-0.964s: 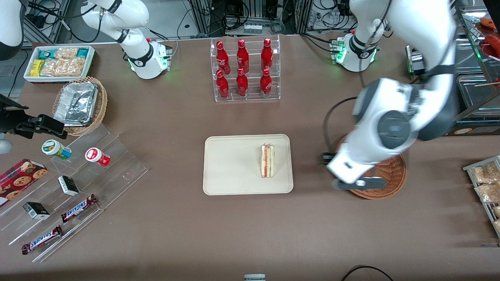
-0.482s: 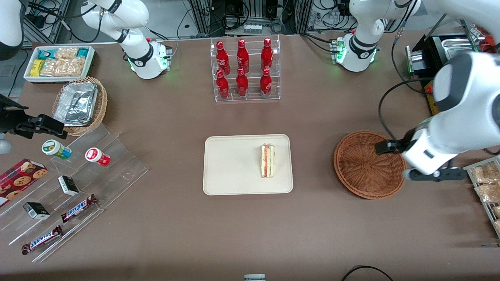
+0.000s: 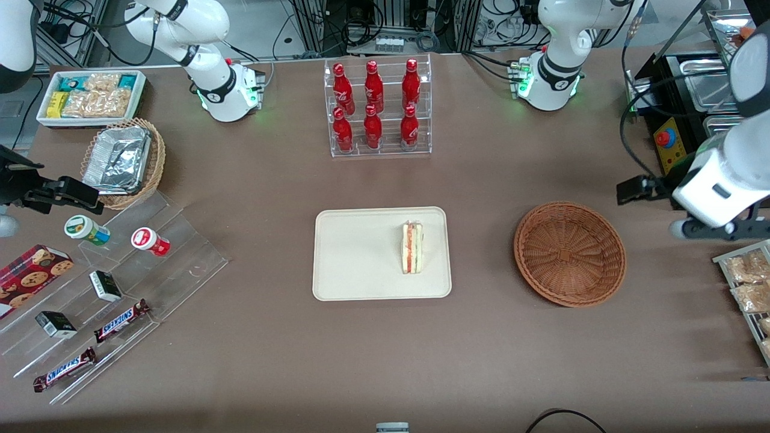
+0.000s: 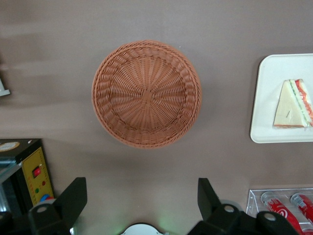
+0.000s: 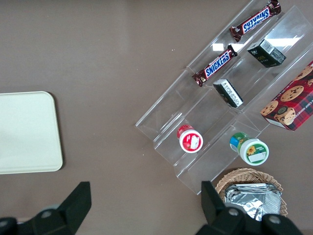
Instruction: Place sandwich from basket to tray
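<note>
The sandwich [image 3: 412,247], a pale bread wedge with red and green filling, lies on the cream tray [image 3: 355,258] near the tray's edge that faces the basket. In the wrist view the sandwich [image 4: 292,104] also rests on the tray [image 4: 270,98]. The round reddish-brown basket [image 3: 569,253] stands beside the tray with nothing in it, and its woven inside [image 4: 146,94] shows bare. My gripper [image 3: 716,228] hangs high, off past the basket toward the working arm's end of the table. Its fingers [image 4: 73,196] are spread wide, and the gripper [image 4: 141,188] is open and holds nothing.
A clear rack of red bottles [image 3: 378,108] stands farther from the camera than the tray. A black box with a red button [image 3: 668,141] and a rack of snack packets [image 3: 746,282] sit near my gripper. Stepped acrylic shelves with snacks [image 3: 114,288] lie toward the parked arm's end.
My arm has swung from above the basket out toward the working arm's end of the table, uncovering the basket. The sandwich has stayed put on the tray.
</note>
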You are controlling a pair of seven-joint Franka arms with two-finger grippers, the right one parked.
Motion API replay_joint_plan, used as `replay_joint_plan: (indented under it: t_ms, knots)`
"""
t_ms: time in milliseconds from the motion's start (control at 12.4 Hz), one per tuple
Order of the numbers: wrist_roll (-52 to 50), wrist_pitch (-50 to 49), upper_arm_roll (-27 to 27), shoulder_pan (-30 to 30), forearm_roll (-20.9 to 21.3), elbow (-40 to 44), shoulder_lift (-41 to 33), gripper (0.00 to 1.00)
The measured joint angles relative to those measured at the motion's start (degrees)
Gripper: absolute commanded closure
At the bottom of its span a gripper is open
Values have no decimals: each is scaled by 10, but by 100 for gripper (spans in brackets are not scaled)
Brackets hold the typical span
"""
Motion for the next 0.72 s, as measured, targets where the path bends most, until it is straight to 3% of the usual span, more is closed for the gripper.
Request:
replay_joint_plan:
  t_ms: [723]
  knots:
    - [17, -6, 14, 28, 1, -66, -51, 0]
